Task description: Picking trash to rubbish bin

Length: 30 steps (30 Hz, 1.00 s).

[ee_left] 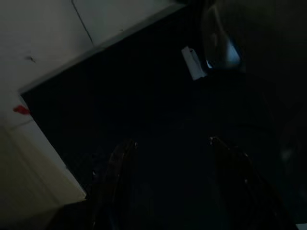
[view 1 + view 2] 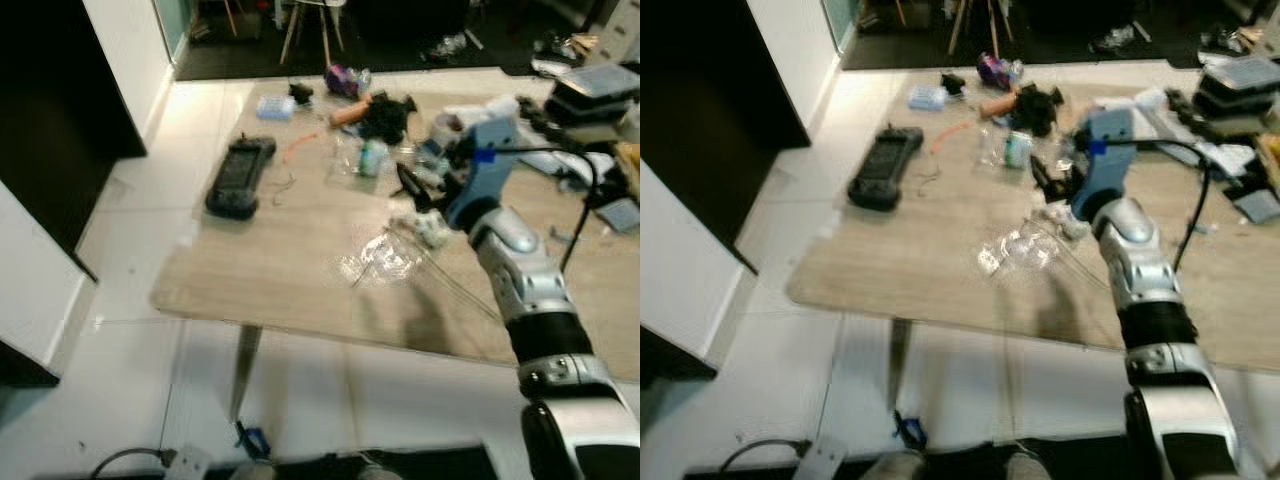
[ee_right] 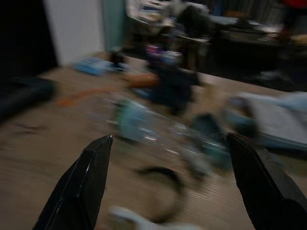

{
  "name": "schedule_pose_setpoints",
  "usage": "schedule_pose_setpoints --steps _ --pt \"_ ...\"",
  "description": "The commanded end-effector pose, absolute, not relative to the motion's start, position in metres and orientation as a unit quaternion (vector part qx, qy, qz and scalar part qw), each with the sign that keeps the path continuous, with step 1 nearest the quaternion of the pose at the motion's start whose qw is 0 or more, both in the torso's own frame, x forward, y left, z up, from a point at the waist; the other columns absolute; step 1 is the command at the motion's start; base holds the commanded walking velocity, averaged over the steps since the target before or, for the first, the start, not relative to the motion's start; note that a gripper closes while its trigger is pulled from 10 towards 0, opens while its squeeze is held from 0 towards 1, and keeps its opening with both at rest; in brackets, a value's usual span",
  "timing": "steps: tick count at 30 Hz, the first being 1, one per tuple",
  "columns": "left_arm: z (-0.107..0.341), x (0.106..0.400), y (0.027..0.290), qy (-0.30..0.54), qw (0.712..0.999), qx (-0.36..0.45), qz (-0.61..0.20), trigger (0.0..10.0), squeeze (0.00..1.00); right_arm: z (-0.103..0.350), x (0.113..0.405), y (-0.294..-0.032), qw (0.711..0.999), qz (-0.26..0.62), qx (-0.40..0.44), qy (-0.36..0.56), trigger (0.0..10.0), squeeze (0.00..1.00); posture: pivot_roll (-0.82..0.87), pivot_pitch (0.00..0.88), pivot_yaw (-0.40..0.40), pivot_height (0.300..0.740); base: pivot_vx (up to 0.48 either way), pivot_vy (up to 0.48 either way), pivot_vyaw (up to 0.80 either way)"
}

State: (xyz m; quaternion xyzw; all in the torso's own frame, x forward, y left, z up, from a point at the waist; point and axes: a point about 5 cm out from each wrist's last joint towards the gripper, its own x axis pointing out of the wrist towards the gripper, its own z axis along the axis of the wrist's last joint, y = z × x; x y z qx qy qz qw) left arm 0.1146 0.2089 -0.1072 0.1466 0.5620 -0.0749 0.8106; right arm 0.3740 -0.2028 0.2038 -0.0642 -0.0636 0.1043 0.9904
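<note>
Trash lies scattered on a wooden table (image 2: 250, 280): a crumpled clear plastic wrapper (image 2: 385, 255), a small white scrap (image 2: 425, 228), a clear bag with a teal item (image 2: 368, 158), a black heap (image 2: 388, 118) and an orange piece (image 2: 350, 113). My right gripper (image 2: 410, 187) hovers over the table's middle, just past the wrapper, near the clear bag. In the blurred right wrist view this gripper (image 3: 169, 139) is open with nothing between its fingers, and the teal item (image 3: 129, 120) is ahead. My left gripper (image 1: 171, 142) hangs in the dark, fingers apart.
A black handheld device (image 2: 240, 175) and a blue pack (image 2: 273, 106) lie on the table's left part. Boxes and papers (image 2: 595, 90) crowd the right end, with a black cable (image 2: 585, 195). Chair legs (image 2: 310, 30) stand beyond. A white cabinet (image 2: 40, 290) is at my left.
</note>
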Motion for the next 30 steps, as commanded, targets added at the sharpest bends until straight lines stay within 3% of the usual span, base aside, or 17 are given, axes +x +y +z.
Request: schedule_pose_setpoints --steps 1,6,7,8,14,18,19,20,21,22,30 --pt "-0.108 0.110 0.213 0.569 0.805 0.150 -0.069 10.0 0.00 0.205 0.376 -0.203 0.990 0.100 -0.073 -0.064 10.0 0.00 0.00 0.108 0.007 0.740 0.000 0.000 0.00" --pt "-0.108 0.109 0.214 0.570 0.804 0.153 -0.068 10.0 0.00 0.199 0.375 -0.206 0.992 0.092 -0.077 -0.047 10.0 0.00 0.01 0.116 0.011 0.740 0.000 0.000 0.00" --pt "-0.108 0.108 0.215 0.570 0.804 0.155 -0.069 10.0 0.00 0.196 0.376 -0.208 0.992 0.090 -0.073 -0.039 10.0 0.40 0.01 0.130 0.017 0.740 0.000 0.000 0.00" --pt "-0.108 0.108 0.215 0.570 0.803 0.157 -0.070 10.0 0.00 0.193 0.376 -0.210 0.993 0.091 -0.070 -0.031 10.0 1.00 0.01 0.135 0.020 0.740 0.000 0.000 0.00" --pt "-0.108 0.104 0.220 0.574 0.797 0.171 -0.077 10.0 0.00 0.186 0.377 -0.216 0.994 0.092 -0.049 -0.024 10.0 1.00 0.03 0.159 0.041 0.740 0.000 0.000 0.00" --pt "-0.106 0.095 0.236 0.579 0.791 0.183 -0.074 10.0 0.00 0.188 0.378 -0.221 0.995 0.085 -0.048 -0.022 10.0 1.00 0.04 0.175 0.053 0.740 0.000 0.000 0.00" --pt "-0.104 0.090 0.248 0.583 0.787 0.189 -0.069 10.0 0.00 0.189 0.379 -0.222 0.995 0.090 -0.049 -0.018 10.0 0.89 0.04 0.184 0.057 0.740 0.000 0.000 0.00" --pt "-0.104 0.088 0.250 0.584 0.786 0.190 -0.068 10.0 0.00 0.190 0.379 -0.222 0.995 0.091 -0.049 -0.017 10.0 0.89 0.04 0.184 0.057 0.740 0.000 0.000 0.00" --pt "-0.103 0.087 0.254 0.585 0.785 0.192 -0.066 10.0 0.00 0.190 0.379 -0.222 0.994 0.098 -0.052 -0.014 10.0 0.04 0.04 0.190 0.063 0.740 0.000 0.000 0.00" --pt "-0.103 0.086 0.257 0.586 0.784 0.194 -0.064 10.0 0.00 0.190 0.379 -0.222 0.993 0.103 -0.056 -0.012 10.0 0.00 0.05 0.192 0.064 0.740 0.000 0.000 0.00" --pt "-0.100 0.081 0.266 0.586 0.782 0.203 -0.067 10.0 0.00 0.188 0.379 -0.220 0.989 0.133 -0.064 -0.004 10.0 0.00 0.05 0.211 0.079 0.740 0.000 0.000 0.00"
